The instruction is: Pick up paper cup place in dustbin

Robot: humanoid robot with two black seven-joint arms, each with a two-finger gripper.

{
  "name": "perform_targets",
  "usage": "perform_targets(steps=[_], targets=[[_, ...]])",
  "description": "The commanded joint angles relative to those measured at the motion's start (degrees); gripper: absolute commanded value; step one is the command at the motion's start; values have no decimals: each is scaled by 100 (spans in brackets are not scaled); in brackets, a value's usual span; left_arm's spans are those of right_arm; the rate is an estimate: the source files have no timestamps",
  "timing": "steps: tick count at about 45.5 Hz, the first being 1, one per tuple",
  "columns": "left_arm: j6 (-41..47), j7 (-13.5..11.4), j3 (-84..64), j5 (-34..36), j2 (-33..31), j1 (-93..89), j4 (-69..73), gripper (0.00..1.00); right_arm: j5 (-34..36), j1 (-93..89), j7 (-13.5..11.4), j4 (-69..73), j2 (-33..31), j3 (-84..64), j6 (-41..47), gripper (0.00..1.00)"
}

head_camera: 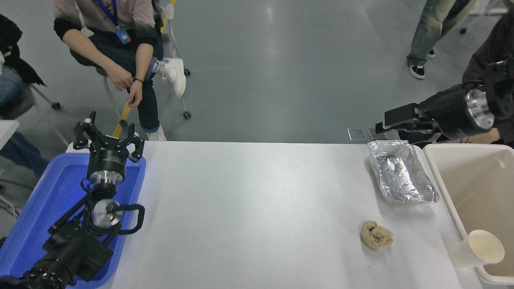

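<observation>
From my remote seat this reads as a robotics lab or test hall. I see a broad, glossy grey floor (281, 72) with a yellow line (122, 116) marked on it, and a plain white desk (249, 208) set up as a trial station. A seated person (116, 44) on a wheeled chair (176, 72) wears a lanyard with a blue badge (121, 35). Another person (433, 32) stands farther back. On the desk I see staged props: a blue tray (32, 216), a foil tray (401, 172), a crumpled paper wad (376, 235).
</observation>
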Motion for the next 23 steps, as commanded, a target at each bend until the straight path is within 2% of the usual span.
perform_targets(steps=[1, 13, 23], targets=[[0, -1, -1, 2, 0, 0, -1, 99, -47, 1026, 2, 714, 984, -1005, 277, 100], [0, -1, -1, 2, 0, 0, -1, 99, 981, 1395, -16, 987, 1151, -1005, 964, 100], [0, -1, -1, -7, 0, 0, 7, 99, 1017, 1448, -95, 987, 1090, -1032, 929, 100]])
